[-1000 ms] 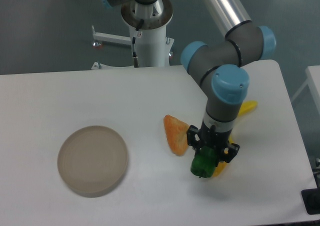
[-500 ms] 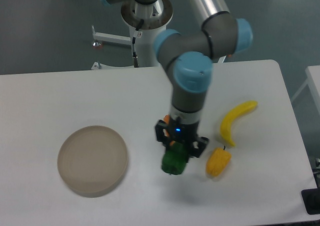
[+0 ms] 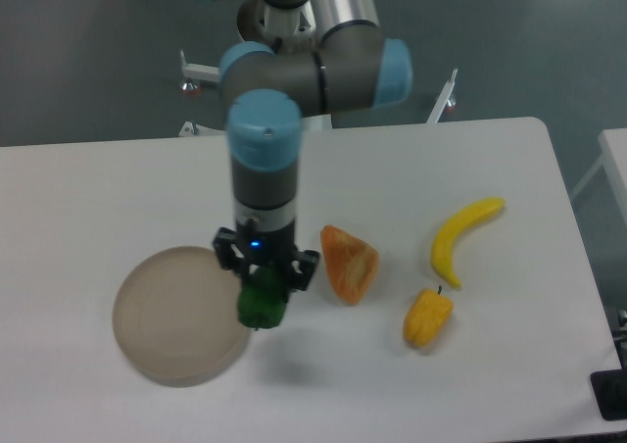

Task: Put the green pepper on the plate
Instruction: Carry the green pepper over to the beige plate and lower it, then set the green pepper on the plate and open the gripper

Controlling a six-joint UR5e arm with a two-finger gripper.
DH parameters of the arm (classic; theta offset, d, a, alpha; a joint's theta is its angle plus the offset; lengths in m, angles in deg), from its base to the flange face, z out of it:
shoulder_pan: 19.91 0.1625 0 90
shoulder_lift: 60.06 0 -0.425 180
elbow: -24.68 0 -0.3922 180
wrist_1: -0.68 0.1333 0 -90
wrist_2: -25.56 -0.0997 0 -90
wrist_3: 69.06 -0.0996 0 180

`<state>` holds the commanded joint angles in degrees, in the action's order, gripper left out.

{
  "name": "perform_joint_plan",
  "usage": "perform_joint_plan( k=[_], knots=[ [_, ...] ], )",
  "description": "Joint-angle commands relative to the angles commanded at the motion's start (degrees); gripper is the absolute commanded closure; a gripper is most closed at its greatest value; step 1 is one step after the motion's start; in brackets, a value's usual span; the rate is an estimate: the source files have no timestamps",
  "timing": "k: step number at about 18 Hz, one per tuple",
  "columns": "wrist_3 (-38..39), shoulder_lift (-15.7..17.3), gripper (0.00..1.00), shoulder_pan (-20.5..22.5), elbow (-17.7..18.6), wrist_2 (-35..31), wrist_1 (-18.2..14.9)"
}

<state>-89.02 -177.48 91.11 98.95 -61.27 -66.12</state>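
Your gripper (image 3: 265, 284) is pointing straight down and its two fingers are clamped on the green pepper (image 3: 262, 304), which hangs below them, held up off the table. You can see the pepper's dark glossy body sticking out under the black fingers, with a small blue light glowing on the gripper body just above. Look where that puts it: the pepper sits right at the right-hand edge of the plate (image 3: 167, 316), overlapping the rim in this view, and a soft shadow falls on the table (image 3: 118, 188) below and to the right of it. The pepper is not touching the plate but hanging well clear of it. The plate itself lies flat on the white table, on the left side, round and beige-grey with a low rim. Above the gripper, your arm (image 3: 265, 159) rises as a grey column topped by a blue cap, then bends back toward the base at the far edge of the table. Moving out to the right, you have an orange wedge-shaped piece (image 3: 350, 264) just beside the gripper, then a yellow-orange pepper (image 3: 428, 317) further right and nearer the camera, and a banana (image 3: 462, 237) curving just above that pepper.
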Motion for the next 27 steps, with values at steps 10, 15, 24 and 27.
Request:
perform_joint_plan(
  k=[10,15,24,27],
  knots=[
    [2.4,-1.2,0.64,-4.5,6.6,-0.2,8.3],
    [2.3,-3.1,0.64,-5.6,6.8,-2.7,10.0],
    [1.3,-5.7,0.64,-6.3,6.8,-3.9,10.6],
    [1.1,-5.8,0.64,-6.3,6.7,-3.9,10.6]
  ],
)
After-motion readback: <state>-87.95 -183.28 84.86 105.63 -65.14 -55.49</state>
